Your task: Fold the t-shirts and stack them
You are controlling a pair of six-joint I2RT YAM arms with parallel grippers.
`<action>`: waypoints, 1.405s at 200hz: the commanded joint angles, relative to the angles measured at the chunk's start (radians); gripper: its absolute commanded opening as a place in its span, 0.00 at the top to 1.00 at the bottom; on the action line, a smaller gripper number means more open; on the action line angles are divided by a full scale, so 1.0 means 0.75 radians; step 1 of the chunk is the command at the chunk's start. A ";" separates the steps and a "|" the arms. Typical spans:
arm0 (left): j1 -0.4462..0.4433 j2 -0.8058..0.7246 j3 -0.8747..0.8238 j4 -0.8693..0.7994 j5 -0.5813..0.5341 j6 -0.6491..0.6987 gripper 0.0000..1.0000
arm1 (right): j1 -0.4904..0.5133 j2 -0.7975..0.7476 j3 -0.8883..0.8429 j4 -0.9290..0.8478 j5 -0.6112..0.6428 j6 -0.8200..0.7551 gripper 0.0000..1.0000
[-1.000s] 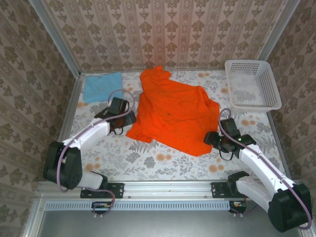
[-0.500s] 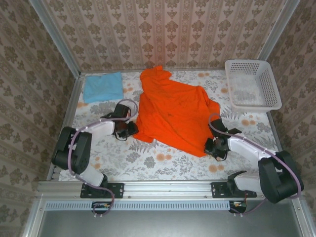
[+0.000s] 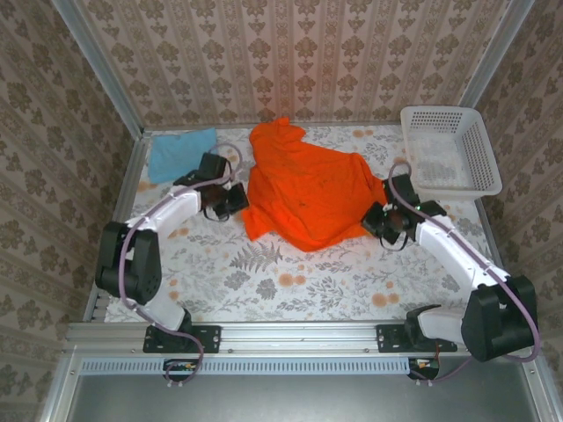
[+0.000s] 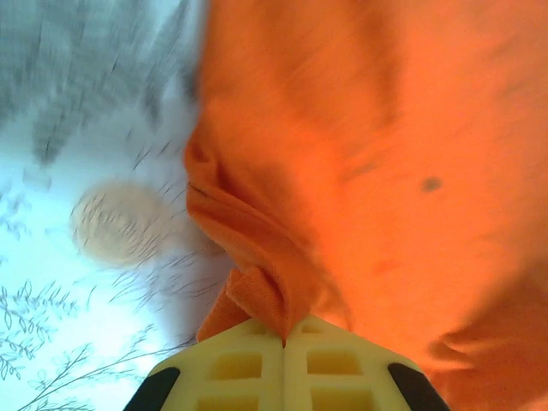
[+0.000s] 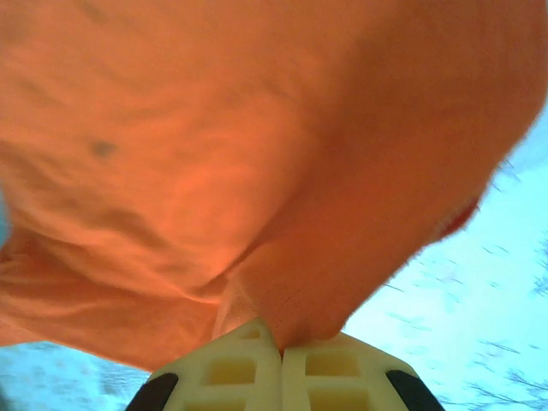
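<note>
A: From the top camera, where is the orange t-shirt (image 3: 303, 193)?
B: It lies in the middle of the floral table (image 3: 299, 286), bunched and creased, plain bright orange. The left gripper (image 3: 230, 200) pinches its 9 o'clock edge and the right gripper (image 3: 378, 220) its 3 o'clock edge. The sky-blue t-shirt (image 3: 180, 155) lies flat at 10 o'clock.
A: Left wrist?
B: 2 yellow pads (image 4: 248, 364) are pressed together on a rolled orange fold.
A: Right wrist?
B: The pads (image 5: 317, 372) are clamped on wrinkled orange cloth with 1 dark speck.

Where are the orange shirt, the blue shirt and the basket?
orange shirt (image 3: 308, 189), top view, its middle.
blue shirt (image 3: 176, 154), top view, its middle.
basket (image 3: 440, 110), top view, its far rim.
</note>
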 commanded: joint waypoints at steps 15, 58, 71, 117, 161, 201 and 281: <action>-0.042 -0.141 0.339 -0.034 -0.116 0.178 1.00 | -0.056 -0.027 0.307 -0.038 -0.020 -0.016 1.00; -0.074 -0.089 0.425 -0.243 -0.255 0.300 1.00 | -0.118 0.066 0.374 -0.178 -0.070 -0.073 1.00; -0.069 -0.053 0.400 -0.269 -0.267 0.296 1.00 | -0.140 0.122 0.362 -0.186 -0.105 -0.108 1.00; 0.006 0.330 0.933 -0.388 -0.232 0.389 1.00 | -0.195 0.469 0.710 -0.169 -0.153 -0.155 1.00; -0.013 0.683 2.005 -0.648 -0.232 0.593 1.00 | -0.191 0.682 1.509 -0.348 -0.132 -0.259 1.00; -0.228 0.252 1.527 -0.482 -0.431 0.930 0.96 | -0.101 0.421 1.406 -0.298 -0.103 -0.373 1.00; -0.449 -0.559 -0.019 -0.391 -0.786 0.761 0.29 | -0.097 -0.279 -0.009 -0.401 0.061 -0.303 0.63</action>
